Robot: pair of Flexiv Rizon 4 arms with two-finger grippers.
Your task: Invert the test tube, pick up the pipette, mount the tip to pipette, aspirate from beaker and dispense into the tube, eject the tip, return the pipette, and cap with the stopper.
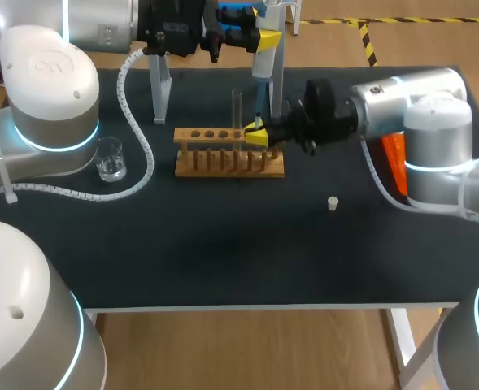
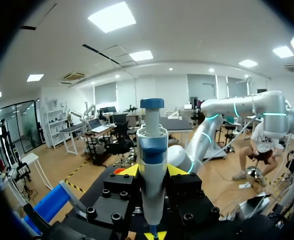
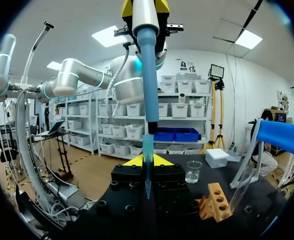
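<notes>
My left gripper (image 1: pixel 259 39) is shut on the white and blue pipette (image 2: pixel 151 165), which hangs upright above the back of the wooden rack (image 1: pixel 229 161). Its blue shaft (image 3: pixel 147 75) runs down to a thin pipette tip (image 3: pixel 147 155). That tip stands between the fingers of my right gripper (image 1: pixel 255 135), which is shut on it just behind the rack. A clear test tube (image 1: pixel 237 107) stands upright in the rack, next to the right gripper. The beaker (image 1: pixel 110 158) is on the left of the table. A small white stopper (image 1: pixel 333 203) lies to the right of the middle.
A stand with light grey legs (image 1: pixel 159 91) and a blue top bar (image 3: pixel 281 137) rises behind the rack. An orange box (image 1: pixel 394 161) sits half hidden behind my right arm. My left arm's corrugated cable (image 1: pixel 137 134) drapes onto the table near the beaker.
</notes>
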